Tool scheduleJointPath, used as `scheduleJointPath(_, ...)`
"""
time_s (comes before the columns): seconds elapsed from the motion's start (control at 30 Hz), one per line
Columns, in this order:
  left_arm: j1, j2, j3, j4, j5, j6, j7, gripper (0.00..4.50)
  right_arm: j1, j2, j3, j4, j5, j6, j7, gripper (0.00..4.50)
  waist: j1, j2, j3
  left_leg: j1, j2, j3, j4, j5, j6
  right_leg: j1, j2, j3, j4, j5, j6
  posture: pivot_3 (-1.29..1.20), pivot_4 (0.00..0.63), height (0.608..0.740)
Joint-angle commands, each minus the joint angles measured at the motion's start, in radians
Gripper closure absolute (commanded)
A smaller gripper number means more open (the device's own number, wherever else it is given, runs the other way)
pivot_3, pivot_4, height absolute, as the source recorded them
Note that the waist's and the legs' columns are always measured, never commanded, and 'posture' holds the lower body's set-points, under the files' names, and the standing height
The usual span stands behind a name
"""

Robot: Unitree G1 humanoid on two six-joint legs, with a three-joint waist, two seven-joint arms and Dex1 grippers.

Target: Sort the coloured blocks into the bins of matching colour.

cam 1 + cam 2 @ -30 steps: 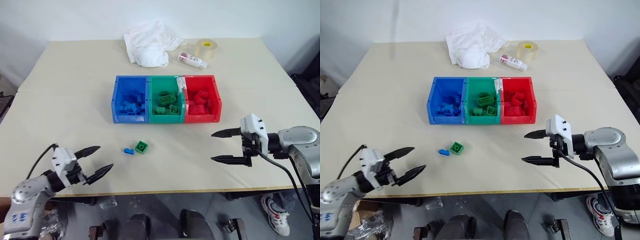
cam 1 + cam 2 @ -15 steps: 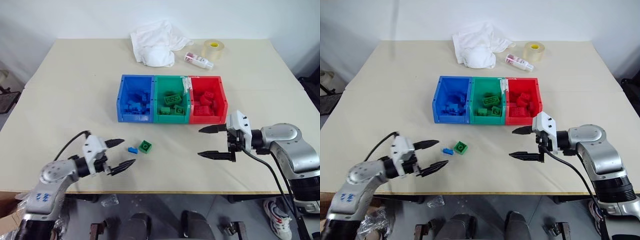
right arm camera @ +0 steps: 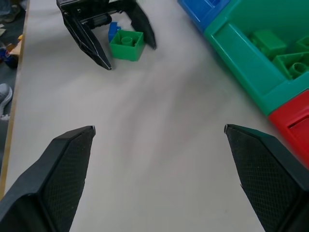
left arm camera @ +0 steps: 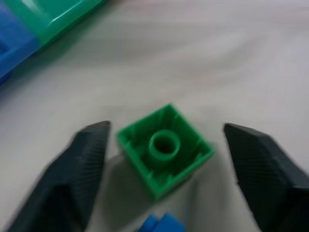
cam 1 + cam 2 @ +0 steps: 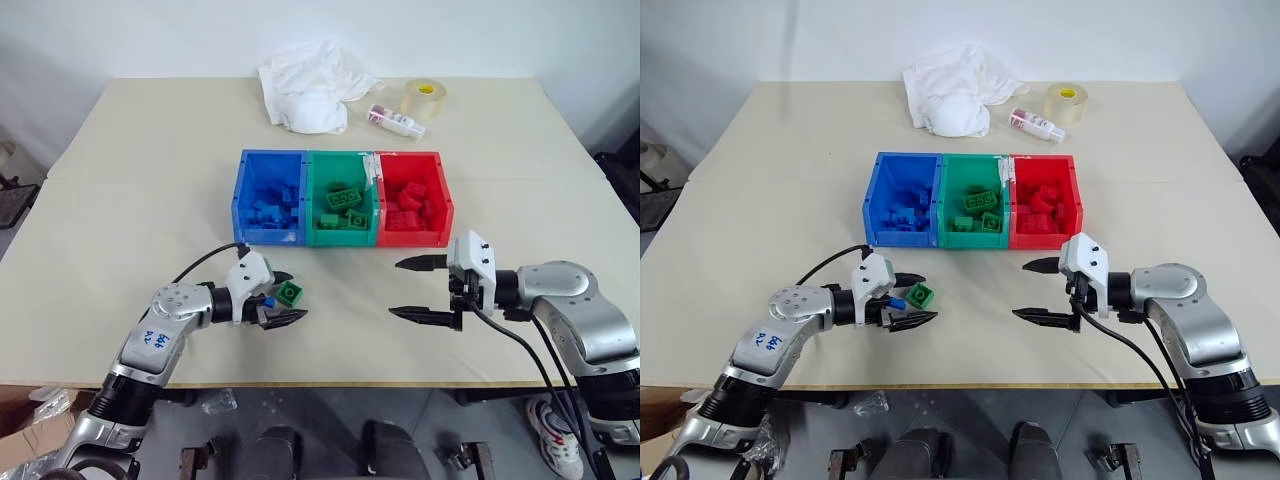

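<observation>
Green block: hard moulded plastic, small and squarish, lying on the table (image 5: 130,190) with its hollow underside and centre tube facing my left tool (image 5: 283,298); I judge it light, stiff and a little slick on its smooth walls.
Green block position (image 4: 165,148): between my left tool's two black fingers, one finger almost at its wall, the other apart from it; not lifted.
Left tool state: partly spread around the green block, no firm contact that I can see, so nothing held yet.
Where I would grip: two opposite flat side walls, squarely, low enough that the block cannot pivot or squirt out.
Blue block (image 5: 897,302): tiny, just beside the green one; my closing could nudge it.
Right tool (image 5: 1036,290): spread wide, empty, above bare table near the red bin (image 5: 441,205).
Destination: green bin (image 5: 315,190), middle of the three, beside the blue bin (image 5: 240,195), already holding green bricks.
</observation>
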Motion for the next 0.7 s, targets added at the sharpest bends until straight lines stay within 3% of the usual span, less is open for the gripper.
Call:
scheduleJointPath(0.03, -0.021, 0.001, 0.0, 0.015, 0.014, -0.015, -0.015, 1.88, 0.014, 0.0, -0.038, -0.043, 0.023, -0.001, -0.02, 0.0, 0.0, 0.0, 0.0, 0.0, 0.0, 0.0, 0.0, 0.0, 0.0, 0.0, 0.0, 0.0, 0.0, 0.0, 0.0, 0.0, 0.15, 0.74)
scheduleJointPath(0.1, -0.028, 0.002, -0.002, 0.025, 0.019, -0.021, -0.02, 2.41, 0.019, -0.002, -0.041, -0.046, 0.025, -0.002, -0.027, 0.0, 0.0, 0.0, 0.0, 0.0, 0.0, 0.0, 0.0, 0.0, 0.0, 0.0, 0.0, 0.0, 0.0, 0.0, 0.0, 0.0, 0.15, 0.74)
scheduleJointPath(0.37, -0.086, -0.04, 0.015, 0.048, 0.01, -0.071, -0.021, 2.42, 0.024, -0.002, -0.047, -0.049, 0.027, -0.007, -0.054, 0.0, 0.003, 0.0, 0.0, 0.0, 0.0, 0.0, 0.001, 0.0, 0.0, 0.0, 0.0, 0.0, 0.0, 0.0, 0.0, 0.0, 0.15, 0.74)
scheduleJointPath(0.7, -0.38, -0.212, 0.075, 0.262, 0.009, -0.122, 0.087, 2.42, 0.045, 0.003, -0.061, -0.082, 0.039, 0.002, -0.095, 0.0, 0.003, -0.001, 0.0, -0.001, -0.006, -0.001, 0.001, 0.001, 0.001, 0.0, -0.001, 0.0, 0.0, 0.001, 0.001, 0.0, 0.15, 0.74)
